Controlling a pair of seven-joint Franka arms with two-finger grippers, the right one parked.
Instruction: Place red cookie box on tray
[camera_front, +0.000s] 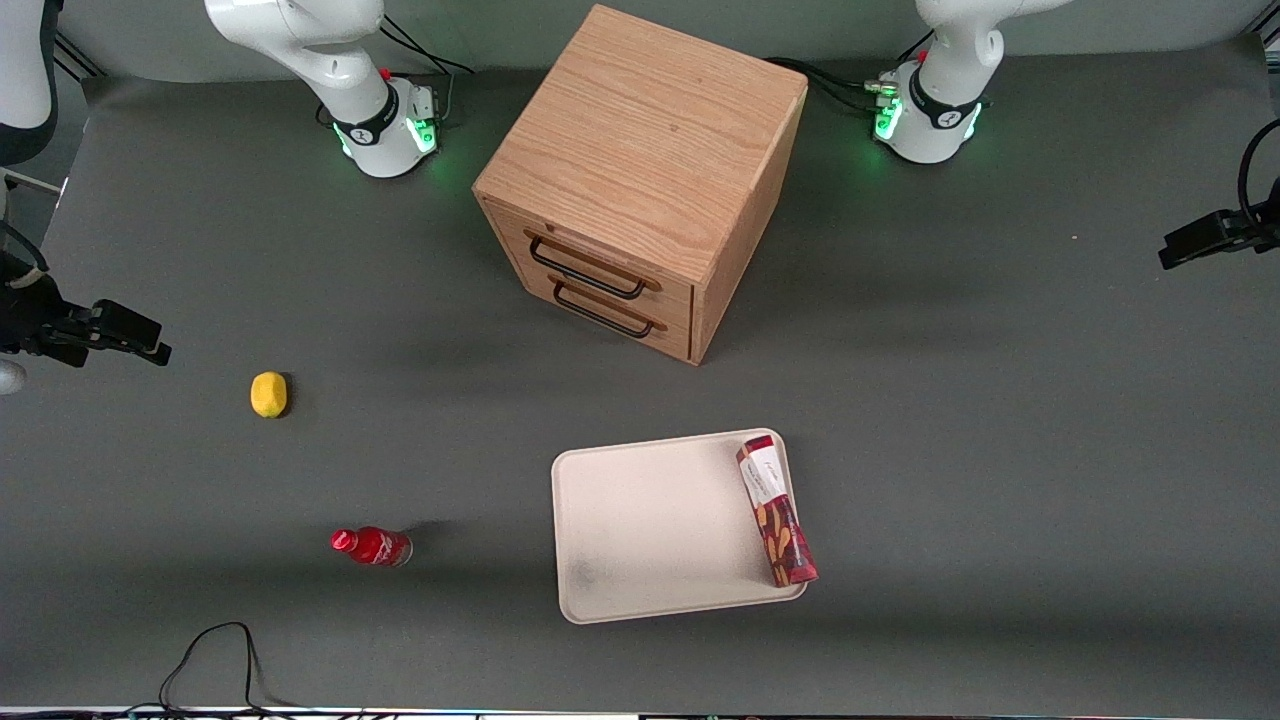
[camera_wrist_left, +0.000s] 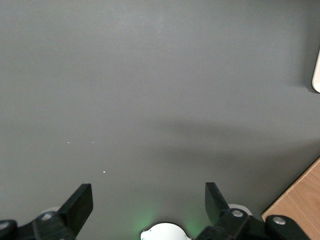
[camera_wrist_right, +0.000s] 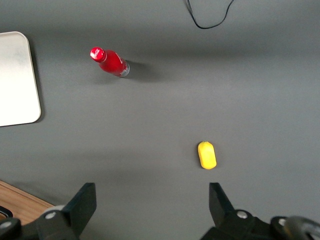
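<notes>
The red cookie box (camera_front: 777, 510) lies flat on the tray (camera_front: 640, 520), along the tray's rim toward the working arm's end, white end panel pointing away from the front camera. Nothing touches it. My left gripper (camera_front: 1175, 250) hangs over bare table toward the working arm's end, well away from the tray and farther from the front camera than it. In the left wrist view the gripper (camera_wrist_left: 147, 192) is open and empty, with only grey table between its fingers. A corner of the tray (camera_wrist_left: 316, 75) shows there, and part of the tray (camera_wrist_right: 17, 80) in the right wrist view.
A wooden two-drawer cabinet (camera_front: 640, 180) stands mid-table, farther from the front camera than the tray; its corner (camera_wrist_left: 300, 205) shows in the left wrist view. A yellow lemon (camera_front: 268, 393) and a small red bottle (camera_front: 372, 546) lie toward the parked arm's end. A black cable (camera_front: 210, 660) loops near the front edge.
</notes>
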